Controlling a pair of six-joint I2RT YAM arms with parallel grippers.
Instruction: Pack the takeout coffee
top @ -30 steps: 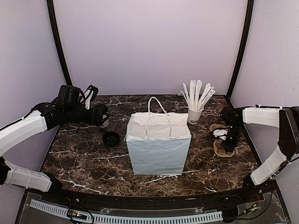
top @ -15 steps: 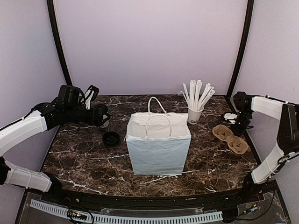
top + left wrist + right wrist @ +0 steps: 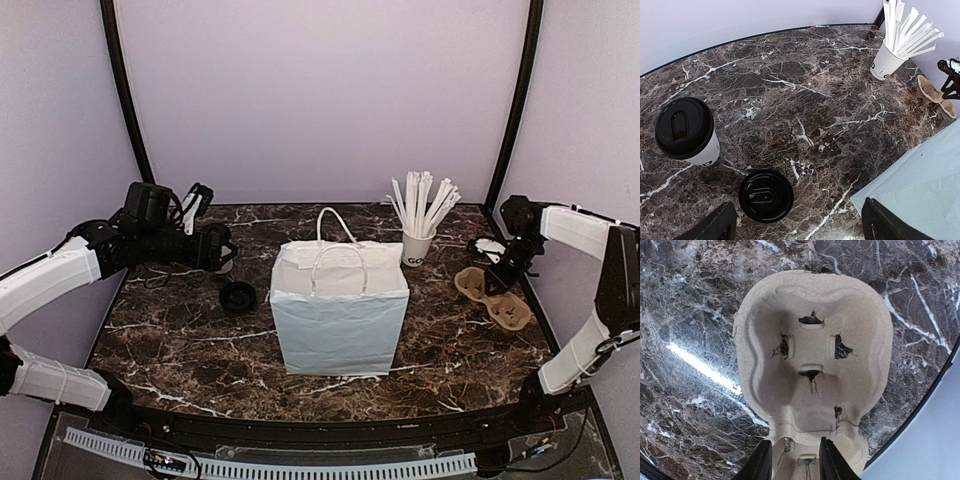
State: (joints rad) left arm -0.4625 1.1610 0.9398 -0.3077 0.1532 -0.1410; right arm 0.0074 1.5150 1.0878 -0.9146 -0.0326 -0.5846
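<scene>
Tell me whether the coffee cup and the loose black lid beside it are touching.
Apart. The left wrist view shows bare table between the coffee cup and the loose lid.

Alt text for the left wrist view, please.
A small white coffee cup with a black lid stands on the dark marble table, a loose black lid beside it. At right: a cup of white sticks, a brown carrier, a corner of the white bag.
</scene>
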